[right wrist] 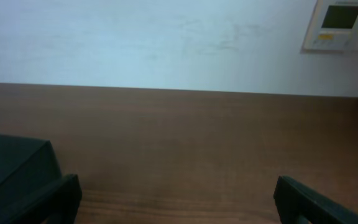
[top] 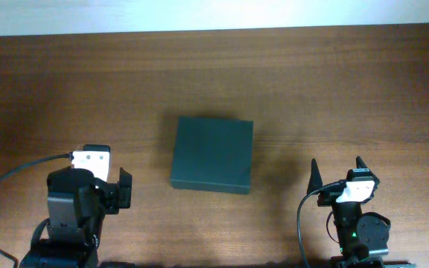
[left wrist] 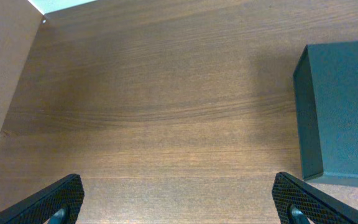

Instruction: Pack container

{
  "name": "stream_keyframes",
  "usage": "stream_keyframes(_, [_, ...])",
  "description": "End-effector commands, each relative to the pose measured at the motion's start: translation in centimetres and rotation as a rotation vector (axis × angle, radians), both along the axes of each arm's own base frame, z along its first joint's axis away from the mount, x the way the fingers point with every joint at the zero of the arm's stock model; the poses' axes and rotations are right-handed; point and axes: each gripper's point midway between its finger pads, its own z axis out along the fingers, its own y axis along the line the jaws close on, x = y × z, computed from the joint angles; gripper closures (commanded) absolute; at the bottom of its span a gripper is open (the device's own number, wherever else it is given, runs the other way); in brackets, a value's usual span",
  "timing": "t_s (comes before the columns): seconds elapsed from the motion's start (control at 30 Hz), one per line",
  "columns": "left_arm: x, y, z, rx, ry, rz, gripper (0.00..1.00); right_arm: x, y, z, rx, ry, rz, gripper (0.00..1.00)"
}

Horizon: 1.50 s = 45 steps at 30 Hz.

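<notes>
Both claws open and empty; dark green-black matte rectangular container [top: 212, 154] lies shut between them.
It sits ahead-right of your left claw [left wrist: 178, 190], ahead-left of your right claw [top: 337, 170], touching neither. Steady it with one claw and lift the lid's free edge with the other. Overhead shows the whole top on the brown wooden tabletop [top: 311, 82]; wrist views catch only a corner and side walls.

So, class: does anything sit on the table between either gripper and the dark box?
Nothing visible does. Only bare table lies between the container and the open left gripper, and the same goes for the open right gripper.
</notes>
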Motion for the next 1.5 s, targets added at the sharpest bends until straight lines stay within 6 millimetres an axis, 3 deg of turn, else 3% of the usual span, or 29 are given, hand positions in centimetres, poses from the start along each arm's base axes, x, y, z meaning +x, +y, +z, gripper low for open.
stream_keyframes(0.0, [0.0, 0.1, 0.0, -0.006, -0.006, 0.014, 0.01, -0.1, -0.2, -0.2, -0.020, 0.002, -0.011, 0.01])
stream_keyframes(0.9, [-0.4, 0.6, 0.3, 0.039, -0.014, 0.011, 0.01, 0.0, -0.2, -0.2, -0.020, 0.002, -0.010, 0.01])
stream_keyframes(1.03, [-2.6, -2.1, 1.3, -0.148, -0.132, -0.074, 0.01, 0.0, -0.2, -0.2, -0.020, 0.002, -0.010, 0.01])
stream_keyframes(1.13, [-3.1, -2.6, 0.9, -0.212, -0.241, -0.083, 0.01, 0.0, -0.2, -0.2, -0.020, 0.002, -0.010, 0.01])
stream_keyframes(1.3, [-1.7, -2.7, -0.7, -0.230, -0.454, -0.098, 0.01, 0.0, -0.2, -0.2, -0.020, 0.002, -0.010, 0.01])
stream_keyframes(1.47, [0.7, -1.9, -0.6, -0.224, -0.733, -0.061, 0.01, 0.0, -0.2, -0.2, -0.020, 0.002, -0.010, 0.01])
